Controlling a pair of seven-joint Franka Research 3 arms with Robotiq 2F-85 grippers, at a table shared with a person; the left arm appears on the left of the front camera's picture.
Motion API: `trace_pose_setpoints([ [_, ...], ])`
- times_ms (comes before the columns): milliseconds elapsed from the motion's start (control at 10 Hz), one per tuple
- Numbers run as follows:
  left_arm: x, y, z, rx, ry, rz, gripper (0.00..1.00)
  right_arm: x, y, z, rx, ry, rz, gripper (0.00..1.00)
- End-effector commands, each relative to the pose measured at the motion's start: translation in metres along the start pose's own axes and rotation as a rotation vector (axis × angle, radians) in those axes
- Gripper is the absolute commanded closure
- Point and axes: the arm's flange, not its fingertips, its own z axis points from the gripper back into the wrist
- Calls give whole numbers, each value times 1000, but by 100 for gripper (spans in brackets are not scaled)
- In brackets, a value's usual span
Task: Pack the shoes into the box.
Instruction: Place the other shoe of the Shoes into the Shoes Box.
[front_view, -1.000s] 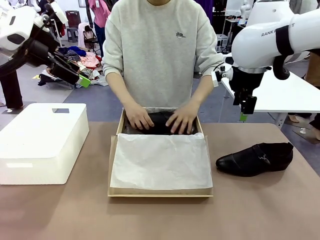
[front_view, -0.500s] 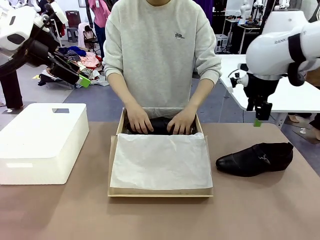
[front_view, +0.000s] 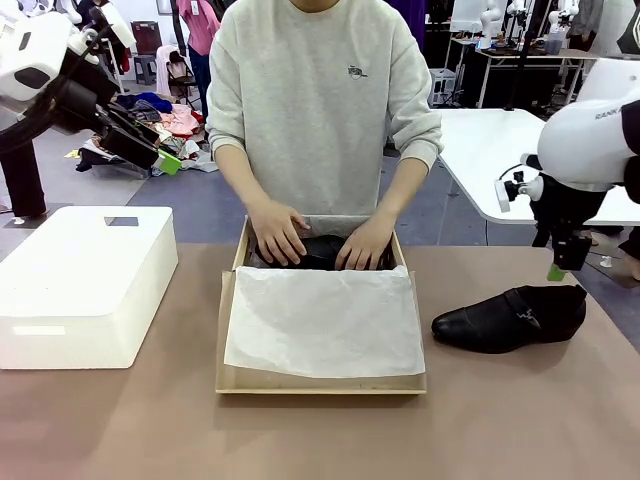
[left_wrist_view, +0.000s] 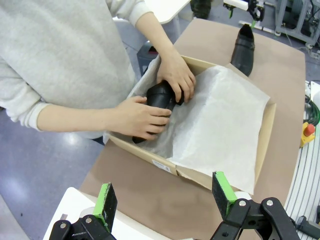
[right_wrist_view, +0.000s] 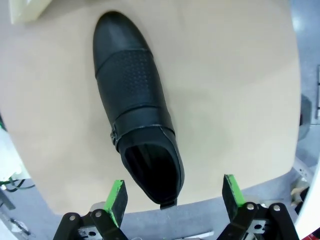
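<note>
One black shoe (front_view: 318, 250) was already in the cardboard box (front_view: 228, 330), at its 12 o'clock end. The person's hands (front_view: 278, 232) were both on it. White tissue paper (front_view: 325, 320) covered the rest of the box.

The second shoe (front_view: 510, 318) lay on the brown table (front_view: 120, 420), at 3 o'clock from the box and apart from it. It stood on its sole. Its toe pointed to 9 o'clock, at the box.

I think the job was half done, and the step in hand was getting this second shoe. The right gripper (right_wrist_view: 174, 192) hung just above the heel end, with its fingers wide apart and nothing in them. Next it would need to go down, put one finger on each side of the shoe, squeeze, lift, and carry it toward 9 o'clock. It should watch out for the person's hands in the box.

The left gripper (left_wrist_view: 164, 195) was up high, at 10 o'clock from the box. It was wide too, and empty.

The second shoe was black and shiny. It had a rounded toe, a dotted band across the middle, a small buckle strap on the side and a low heel.
</note>
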Motion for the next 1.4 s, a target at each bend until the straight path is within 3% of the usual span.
trace_pose_setpoints([
  [0,-1,2,0,-13,-8,-12,0,-15,1,-8,-23,-20,37,0],
  [1300,-1,2,0,-13,-8,-12,0,-19,-9,-18,8,-33,30,0],
])
